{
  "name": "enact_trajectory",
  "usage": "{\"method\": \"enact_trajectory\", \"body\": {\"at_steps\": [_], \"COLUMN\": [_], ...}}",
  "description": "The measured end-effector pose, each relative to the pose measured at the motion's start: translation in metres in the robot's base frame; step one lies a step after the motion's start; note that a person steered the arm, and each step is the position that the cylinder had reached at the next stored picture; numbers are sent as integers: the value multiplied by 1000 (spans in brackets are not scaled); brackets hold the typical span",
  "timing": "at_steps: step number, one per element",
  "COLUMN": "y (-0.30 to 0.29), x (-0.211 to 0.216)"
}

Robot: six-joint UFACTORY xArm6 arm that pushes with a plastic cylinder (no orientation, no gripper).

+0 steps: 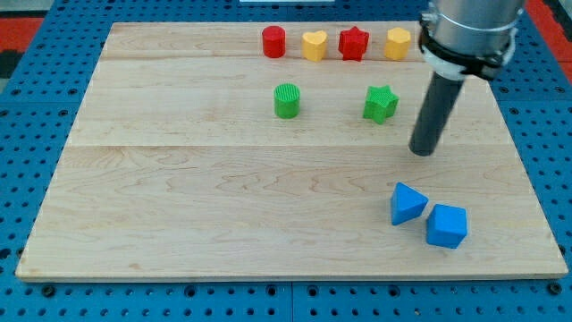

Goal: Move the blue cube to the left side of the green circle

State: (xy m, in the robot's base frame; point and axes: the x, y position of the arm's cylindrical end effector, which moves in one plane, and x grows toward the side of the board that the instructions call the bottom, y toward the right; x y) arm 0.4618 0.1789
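The blue cube [446,225] lies near the view's bottom right of the wooden board [179,197]. A blue triangular block [407,203] stands just left of it. The green circle [287,100], a ribbed cylinder, stands in the upper middle of the board. My tip [423,149] is at the end of the dark rod, above the two blue blocks in the view and to the right of the green star [381,103]. It touches no block.
Along the board's top edge stand a red cylinder [273,41], a yellow heart [314,45], a red star [354,43] and a yellow block [398,43]. The arm's grey body [469,31] hangs over the top right corner.
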Motion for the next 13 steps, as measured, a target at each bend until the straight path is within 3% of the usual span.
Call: {"method": "enact_trajectory", "body": {"at_steps": [2, 4, 7, 10, 12, 13], "y": [63, 21, -125, -194, -210, -121], "x": [63, 122, 122, 122, 122, 122]}}
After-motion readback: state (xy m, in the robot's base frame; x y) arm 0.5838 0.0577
